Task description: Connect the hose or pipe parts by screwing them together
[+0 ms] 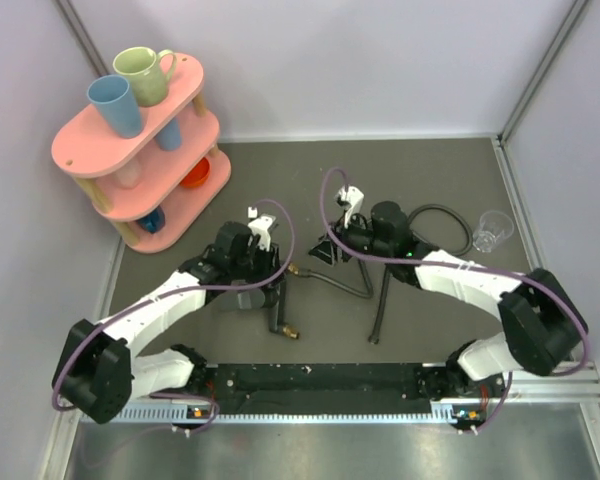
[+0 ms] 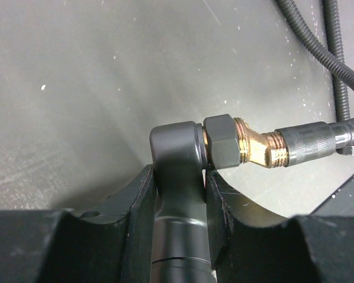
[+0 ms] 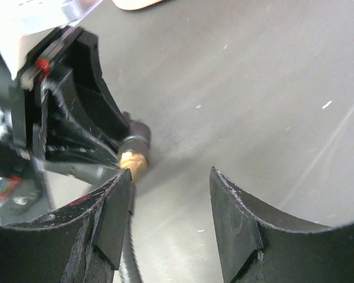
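Observation:
My left gripper (image 2: 177, 174) is shut on the dark grey body of the forked fitting (image 2: 176, 147). A brass elbow (image 2: 256, 147) sticks out of the fitting to the right, and the hose's end collar (image 2: 307, 141) sits on its thread. From above, the left gripper (image 1: 265, 272) holds the fitting (image 1: 278, 305) left of centre, and the hose (image 1: 345, 283) runs right from it and loops behind the right arm. My right gripper (image 1: 327, 252) hovers beside the joint. Its jaws (image 3: 171, 174) stand open with nothing gripped between them; the hose (image 3: 128, 265) runs just inside the left finger, near the brass end (image 3: 133, 160).
A pink three-tier rack (image 1: 75, 150) with mugs and an orange bowl (image 1: 195, 172) stands at the back left. A clear plastic cup (image 1: 492, 230) stands at the right, close to the hose loop (image 1: 450, 215). Grey walls enclose the table on three sides.

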You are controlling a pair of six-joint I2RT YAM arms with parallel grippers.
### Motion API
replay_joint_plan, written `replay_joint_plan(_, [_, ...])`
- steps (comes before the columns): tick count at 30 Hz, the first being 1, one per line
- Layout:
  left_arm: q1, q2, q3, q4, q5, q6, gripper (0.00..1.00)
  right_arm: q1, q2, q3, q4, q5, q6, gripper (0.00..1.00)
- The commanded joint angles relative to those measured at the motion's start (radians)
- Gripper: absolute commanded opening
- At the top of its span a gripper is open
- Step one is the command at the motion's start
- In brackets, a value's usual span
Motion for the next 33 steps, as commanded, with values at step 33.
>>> replay_joint_plan(33, [0.107,0.305,0.382,-0.473,0.401,0.144,0.0,0.41,-0.058,-0.06,-0.128,0.353,-1.462,0.32])
